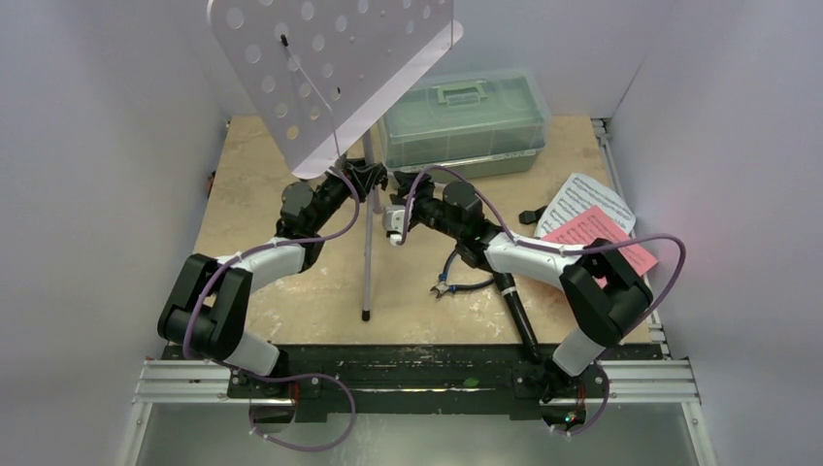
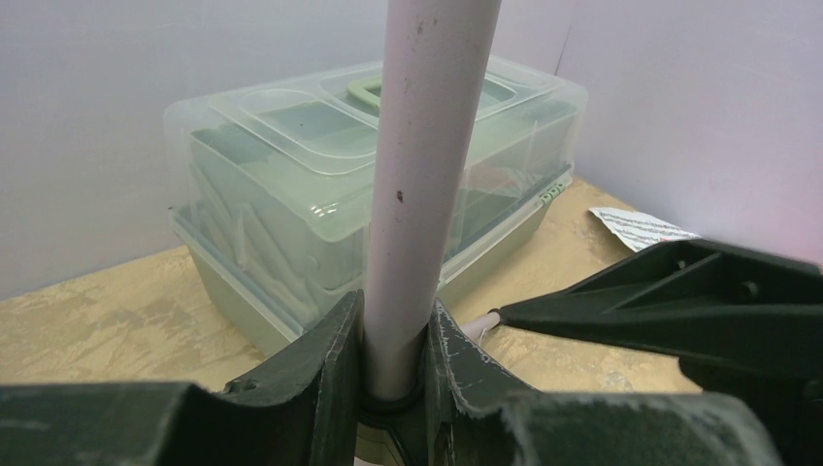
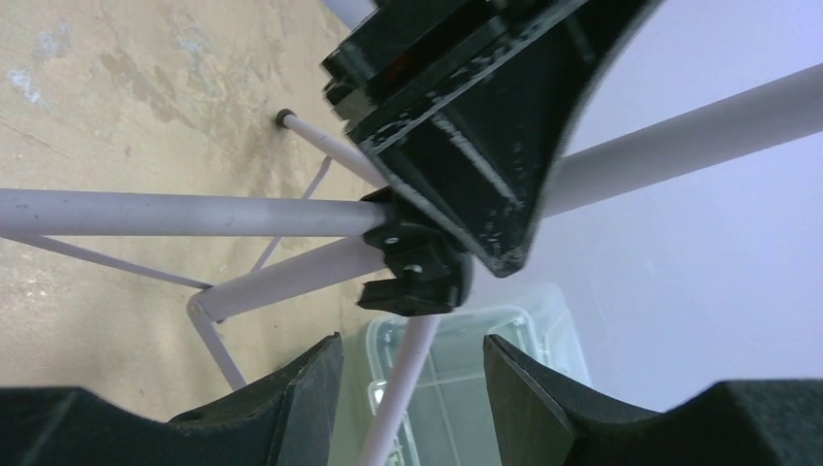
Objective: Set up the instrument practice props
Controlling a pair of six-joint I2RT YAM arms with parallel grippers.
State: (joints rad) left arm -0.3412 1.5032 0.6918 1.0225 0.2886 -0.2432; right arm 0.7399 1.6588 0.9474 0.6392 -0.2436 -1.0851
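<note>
— Cut by the top edge, overhead?
— Upper desk of the music stand (image 1: 330,68). Not hiding the left gripper (image 1: 364,180).
— Under the right arm (image 1: 543,257)?
— Corner of the pink sheet (image 1: 582,231), handle ends of the blue-handled pliers (image 1: 444,287), the upper end of the black microphone (image 1: 521,322).
— Print on the white sheet (image 1: 582,199)?
— Too small to read.

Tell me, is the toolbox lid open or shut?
Shut. The lid lies flat on the toolbox, with no gap at its rim. Whether it is latched, I cannot tell.
</note>
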